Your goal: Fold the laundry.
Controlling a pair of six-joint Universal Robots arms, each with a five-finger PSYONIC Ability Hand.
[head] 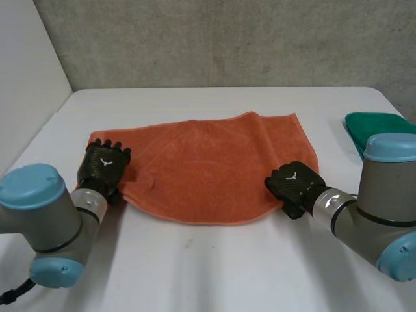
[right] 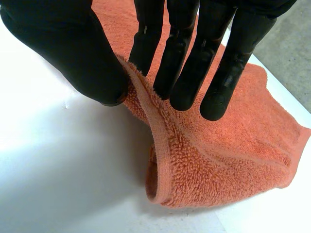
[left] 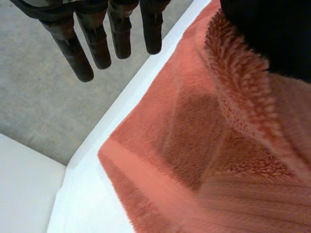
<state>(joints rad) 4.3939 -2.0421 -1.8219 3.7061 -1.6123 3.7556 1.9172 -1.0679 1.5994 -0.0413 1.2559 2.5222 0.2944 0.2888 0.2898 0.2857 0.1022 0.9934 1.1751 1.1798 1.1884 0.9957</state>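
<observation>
The white worktop point(head: 214, 260) is smooth and plain. At its far right edge lies a green cloth point(head: 377, 127), partly cut off from sight. Behind the worktop stands a grey concrete wall point(head: 227, 39); along its left side, a white panel point(head: 29, 78).

Bright, soft, even light; the orange terry towel point(right: 218, 160) throws a faint shadow on the white table point(right: 43, 121).

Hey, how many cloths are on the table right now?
2. An orange towel lies spread mid-table; a green cloth sits at the right edge of the table, partly behind the right arm, so more could be hidden.
</observation>
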